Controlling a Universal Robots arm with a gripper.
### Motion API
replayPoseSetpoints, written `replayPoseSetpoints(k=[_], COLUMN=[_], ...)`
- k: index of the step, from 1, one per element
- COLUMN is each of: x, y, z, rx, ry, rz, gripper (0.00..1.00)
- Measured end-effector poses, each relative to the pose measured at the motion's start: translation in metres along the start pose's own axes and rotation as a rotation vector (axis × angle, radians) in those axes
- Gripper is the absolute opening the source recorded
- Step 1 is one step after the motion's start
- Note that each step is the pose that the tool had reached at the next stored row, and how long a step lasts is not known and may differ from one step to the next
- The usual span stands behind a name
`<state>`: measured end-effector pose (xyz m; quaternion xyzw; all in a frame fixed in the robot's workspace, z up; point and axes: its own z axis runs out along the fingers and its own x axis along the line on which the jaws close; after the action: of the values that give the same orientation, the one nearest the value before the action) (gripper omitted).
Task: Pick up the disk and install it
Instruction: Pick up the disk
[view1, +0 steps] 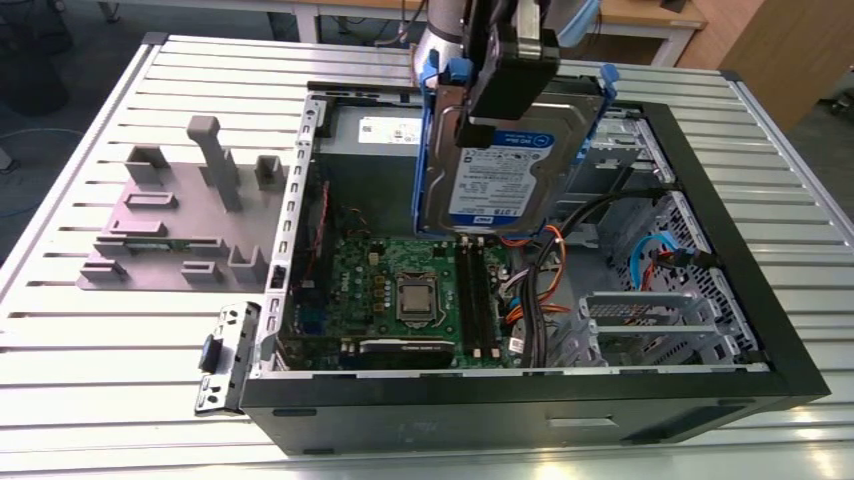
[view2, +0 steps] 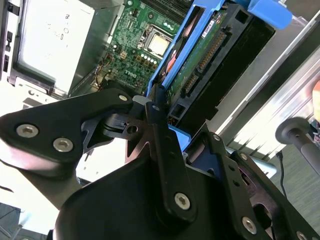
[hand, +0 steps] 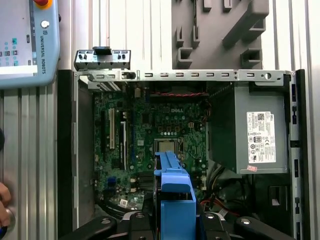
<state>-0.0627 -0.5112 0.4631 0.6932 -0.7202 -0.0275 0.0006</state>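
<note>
The gripper (view1: 481, 125), clamped on the disk (view1: 502, 190), hangs it lengthwise toward 6 o'clock, apparently above the motherboard (view1: 400, 290).

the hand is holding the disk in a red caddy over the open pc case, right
Not quite: the caddy is blue, not red, as the exterior view shows. The rest holds: the hand grips the disk over the open pc case.
</note>
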Motion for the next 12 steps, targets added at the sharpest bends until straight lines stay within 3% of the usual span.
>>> replayPoseSetpoints(k=[12], x=[0.0005], y=[-0.0070], z=[0.0006], rx=[0.0000], ry=[0.0000], rz=[0.000], gripper=[0.36])
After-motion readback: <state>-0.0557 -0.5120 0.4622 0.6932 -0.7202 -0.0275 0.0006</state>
